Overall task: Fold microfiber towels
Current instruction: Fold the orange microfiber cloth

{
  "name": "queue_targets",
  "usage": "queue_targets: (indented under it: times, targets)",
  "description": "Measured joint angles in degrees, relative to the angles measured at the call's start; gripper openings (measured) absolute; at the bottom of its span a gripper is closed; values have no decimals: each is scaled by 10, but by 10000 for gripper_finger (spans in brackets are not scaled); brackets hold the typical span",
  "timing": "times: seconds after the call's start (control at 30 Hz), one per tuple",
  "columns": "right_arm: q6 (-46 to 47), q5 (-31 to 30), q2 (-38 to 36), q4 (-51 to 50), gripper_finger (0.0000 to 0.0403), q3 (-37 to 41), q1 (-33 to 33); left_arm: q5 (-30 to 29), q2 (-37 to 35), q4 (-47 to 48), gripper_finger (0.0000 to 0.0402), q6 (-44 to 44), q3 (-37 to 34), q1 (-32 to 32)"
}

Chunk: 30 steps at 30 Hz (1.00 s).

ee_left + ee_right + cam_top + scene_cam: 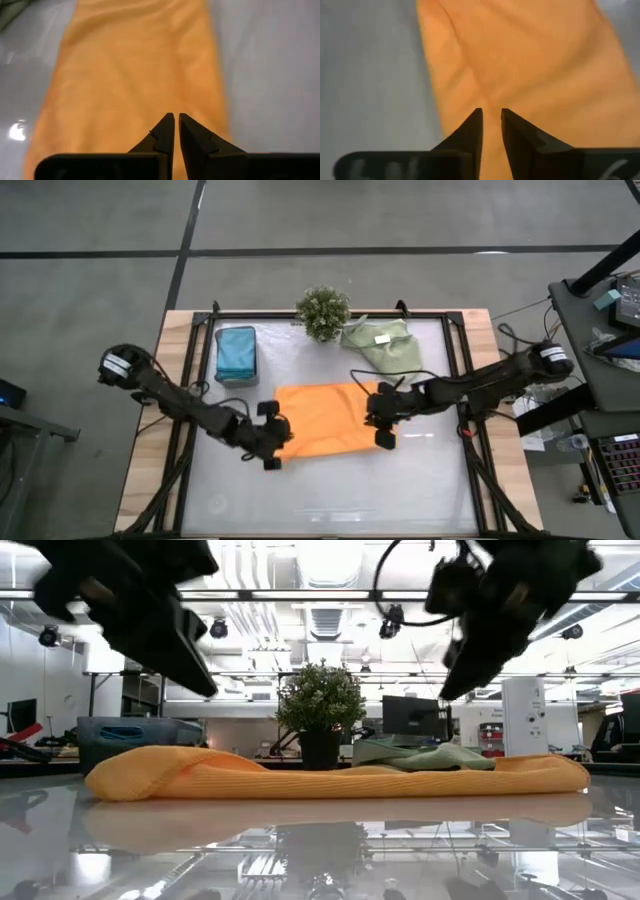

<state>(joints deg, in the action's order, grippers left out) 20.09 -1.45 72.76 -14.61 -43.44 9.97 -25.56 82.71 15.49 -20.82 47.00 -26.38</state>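
Mid-tabletop, my left gripper hangs closed and empty, my right gripper barely parted, over the half-folded orange towel; next, regrip its ends and fold again.

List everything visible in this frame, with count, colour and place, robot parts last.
orange towel: one, bright orange, lying flat at table centre between the grippers.
teal towels: a folded stack, teal-blue, far left, on a dark tray; count unclear.
green towel: pale sage-green, crumpled, far right, with a white tag.
plant: one, bushy green, far edge, centre.
table: one, glossy top.
left gripper: shut, over the orange towel's left end.
right gripper: slightly parted, over its right end.
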Motion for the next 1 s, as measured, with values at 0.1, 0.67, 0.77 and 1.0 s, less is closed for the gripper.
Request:
queue_targets:
  times: [0.1, 0.67, 0.77, 1.0]
  targets:
    - [122, 0, -25, -64, 86, -1, 6, 0, 15, 3, 13, -33, 25, -33]
    - [240, -32, 60, -174, 145, 3, 14, 70, 89, 45, 176, -86, 30, -125]
    - [234, -32, 79, -157, 140, 3, 14, 39, 107, 46, 178, -83, 30, -124]
    - [227, -31, 91, -146, 127, 3, 14, -37, 143, 45, 178, -83, 29, -123]
